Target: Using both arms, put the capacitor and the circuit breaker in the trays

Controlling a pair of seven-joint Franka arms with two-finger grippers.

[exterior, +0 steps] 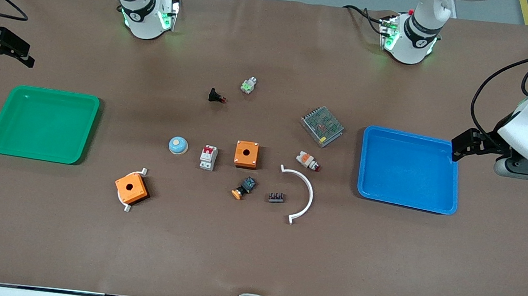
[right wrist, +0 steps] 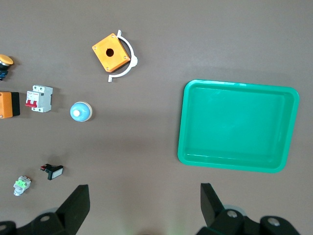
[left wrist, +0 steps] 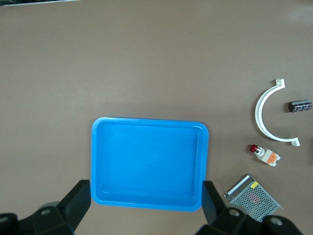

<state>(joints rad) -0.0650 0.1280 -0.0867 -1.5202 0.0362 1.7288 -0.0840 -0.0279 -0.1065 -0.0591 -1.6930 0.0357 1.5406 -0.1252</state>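
Observation:
The capacitor (exterior: 276, 197), a tiny black block, lies near the table's middle, beside a white arc; it also shows in the left wrist view (left wrist: 299, 106). The circuit breaker (exterior: 208, 157), white-grey with a red switch, stands between a blue dome and an orange box; it also shows in the right wrist view (right wrist: 39, 98). My left gripper (exterior: 463, 147) is open and empty, up over the blue tray's edge at the left arm's end (left wrist: 145, 198). My right gripper (exterior: 4, 54) is open and empty, up over the table near the green tray (right wrist: 142, 200).
A blue tray (exterior: 412, 134) lies at the left arm's end and a green tray (exterior: 49, 92) at the right arm's end. Around the middle are two orange boxes (exterior: 246, 154) (exterior: 131, 189), a blue dome (exterior: 178, 145), a push-button (exterior: 244, 187), a white arc (exterior: 306, 191) and a mesh box (exterior: 322, 125).

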